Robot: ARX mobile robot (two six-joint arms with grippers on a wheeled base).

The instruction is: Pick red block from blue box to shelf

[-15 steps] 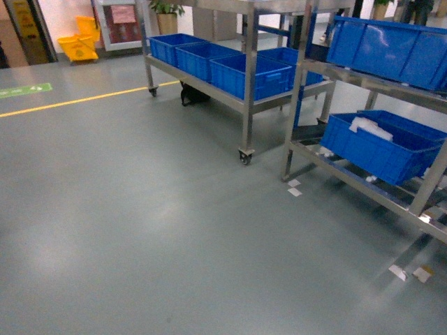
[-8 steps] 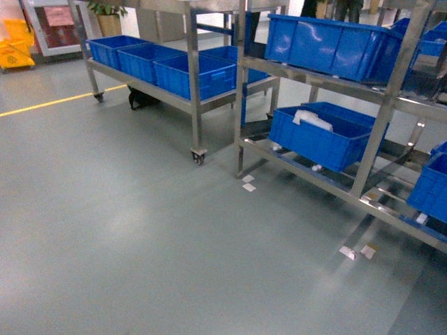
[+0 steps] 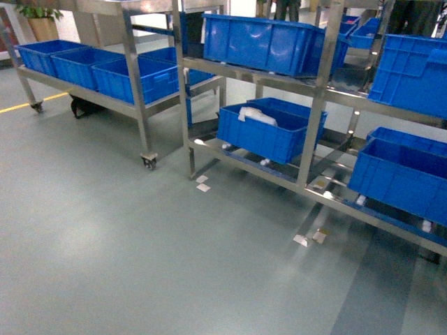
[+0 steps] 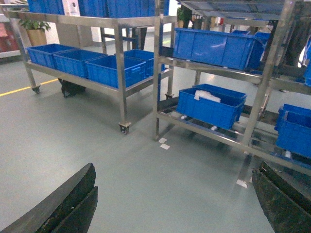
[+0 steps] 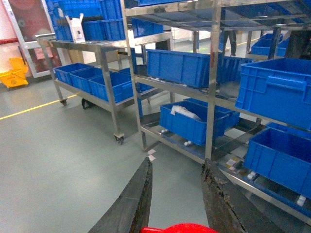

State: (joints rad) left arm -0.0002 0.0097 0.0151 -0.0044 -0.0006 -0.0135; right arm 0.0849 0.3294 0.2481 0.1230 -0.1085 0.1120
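Right gripper (image 5: pixel 172 204): both dark fingers run up from the bottom edge of the right wrist view, tips aimed at the shelf (image 3: pixel 318 105). They're pinching the red block (image 5: pixel 176 228), which shows as a red sliver at the bottom edge between the finger bases; only its top is visible. The arm is held out level over the grey floor (image 3: pixel 140 258), short of the shelf, with floor between the fingertips and the shelf's nearest upright.

Left gripper (image 4: pixel 175 204): fingers spread wide, one dark finger (image 4: pixel 63 204) at bottom left, the other at bottom right, nothing but floor between them. Also pointed at the shelf, from further left.

Neither arm is visible in the head view.

Shelf: a steel rack with angled tiers carrying darker blue crates. One crate (image 3: pixel 269 129) on the lower tier holds something white (image 3: pixel 256 115); what it is can't be made out. A bigger crate (image 3: pixel 269 43) sits on the tier above it. Left of the shelf is a wheeled steel cart (image 3: pixel 136 84) with a row of blue crates on its low deck. White floor markers (image 3: pixel 202 184) lie at the foot of the shelf's left upright.

Turquoise box is not visible in any view.
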